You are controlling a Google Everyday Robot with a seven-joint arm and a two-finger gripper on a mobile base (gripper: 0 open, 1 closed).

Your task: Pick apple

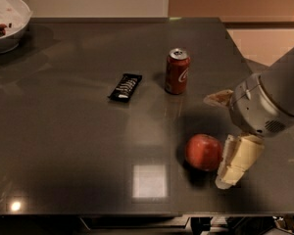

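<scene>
The red-orange apple (203, 152) lies on the dark table (78, 146) near the front right. My gripper (216, 142) is at the apple's right side, with its grey wrist above and to the right. It is open: one cream finger (237, 161) lies right beside the apple's right flank, the other finger (218, 98) sits apart behind it. The apple rests on the table and is not held.
A red soda can (177, 71) stands upright behind the apple. A black snack bar (125, 87) lies left of the can. A white bowl (5, 21) sits at the far left corner. The table's right edge runs just behind my wrist.
</scene>
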